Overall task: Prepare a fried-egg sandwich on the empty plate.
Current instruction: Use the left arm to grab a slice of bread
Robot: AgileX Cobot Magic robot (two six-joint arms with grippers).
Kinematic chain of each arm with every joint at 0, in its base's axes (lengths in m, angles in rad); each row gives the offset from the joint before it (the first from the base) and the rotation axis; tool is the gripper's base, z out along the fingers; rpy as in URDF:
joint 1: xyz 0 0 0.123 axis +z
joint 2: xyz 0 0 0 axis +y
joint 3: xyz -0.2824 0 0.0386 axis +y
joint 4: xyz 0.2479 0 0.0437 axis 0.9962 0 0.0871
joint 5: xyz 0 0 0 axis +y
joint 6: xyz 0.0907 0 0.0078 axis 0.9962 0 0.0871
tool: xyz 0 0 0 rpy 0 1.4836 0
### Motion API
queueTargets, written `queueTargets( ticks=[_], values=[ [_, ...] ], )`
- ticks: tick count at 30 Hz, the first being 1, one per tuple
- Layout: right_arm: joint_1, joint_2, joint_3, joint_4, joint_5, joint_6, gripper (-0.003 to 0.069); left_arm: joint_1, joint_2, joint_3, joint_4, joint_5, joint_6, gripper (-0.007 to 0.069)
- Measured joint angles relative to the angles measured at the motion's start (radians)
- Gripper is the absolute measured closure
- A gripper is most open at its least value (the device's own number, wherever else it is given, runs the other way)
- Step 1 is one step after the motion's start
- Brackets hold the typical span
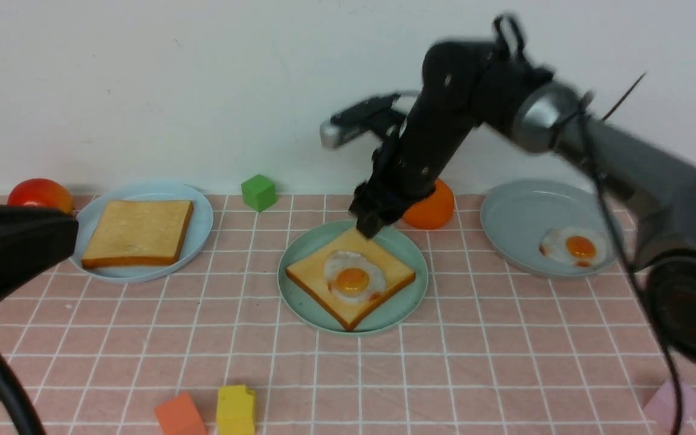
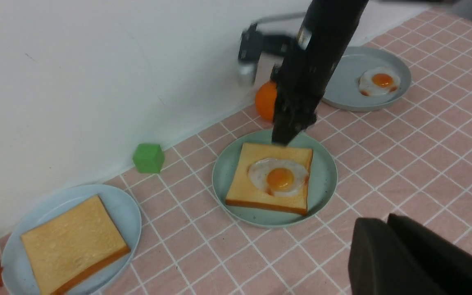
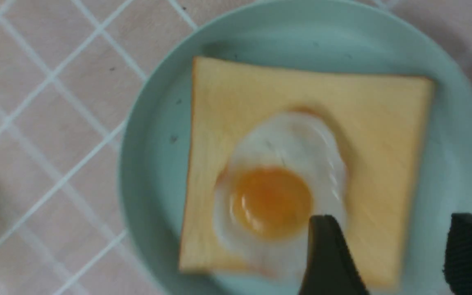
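Observation:
The mint-green empty plate [image 1: 408, 302] now carries one toast slice [image 1: 315, 275] with a fried egg [image 1: 354, 278] lying flat on it. My right gripper [image 1: 369, 226] hangs open just above the slice's far corner with nothing between its fingers. In the right wrist view its fingertips [image 3: 322, 229] frame the toast's edge [image 3: 383, 123], with the egg [image 3: 273, 196] and plate [image 3: 150, 164] beside them. A second toast slice [image 1: 139, 232] lies on the pale blue plate [image 1: 200, 232]. My left gripper [image 2: 383, 223] is shut and empty, high over the cloth at the far left.
A grey dish [image 1: 517, 217] at the right holds another fried egg [image 1: 574, 246]. An orange [image 1: 435, 208] sits behind the green plate, a green cube [image 1: 258, 192] and a red fruit [image 1: 40, 194] by the wall. Orange [image 1: 180, 415] and yellow [image 1: 236, 411] blocks lie at the front edge.

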Motion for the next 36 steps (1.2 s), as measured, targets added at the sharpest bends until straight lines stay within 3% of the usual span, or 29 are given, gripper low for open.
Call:
queueTargets(
  ticks=[2,6,10,13,19,22,29,36],
  values=[
    [0.000,-0.064,0.005,-0.029,0.011,0.049,0.0328,0.000,0.010,0.000,-0.001,0.019,-0.037,0.0582],
    [0.000,-0.301,0.103,-0.099,0.017,0.171,0.0555,0.026,0.121,-0.022,0.063,0.119,-0.204,0.0638],
    [0.000,-0.525,0.311,-0.104,0.024,0.251,0.0666,0.089,0.243,-0.057,0.097,0.188,-0.223,0.0638],
    [0.000,-0.687,0.479,-0.104,0.029,0.291,0.0668,0.154,0.338,-0.085,0.041,0.222,-0.169,0.0638],
    [0.002,-1.124,0.914,-0.100,-0.026,0.347,0.0653,0.342,0.554,-0.187,-0.293,0.291,0.176,0.0638],
    [0.002,-1.301,1.086,-0.101,-0.074,0.358,0.0652,0.444,0.649,-0.236,-0.392,0.297,0.356,0.0638],
    [0.002,-1.537,1.250,-0.100,-0.101,0.331,0.0652,0.562,0.860,-0.357,-0.392,0.315,0.672,0.0638],
    [0.002,-1.674,1.293,-0.100,-0.127,0.260,0.0652,0.667,1.153,-0.594,-0.348,0.350,0.785,0.0638]
  ],
)
